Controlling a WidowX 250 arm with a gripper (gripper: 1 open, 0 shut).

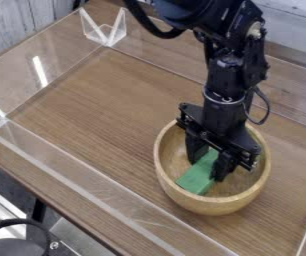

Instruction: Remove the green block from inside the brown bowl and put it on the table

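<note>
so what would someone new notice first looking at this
The black gripper reaching straight down into the brown bowl at lower right, its fingers on either side of the bright green block. After that, the wide wood-grain table with clear acrylic walls along its edges.

Soft even light, slightly blurry
</note>
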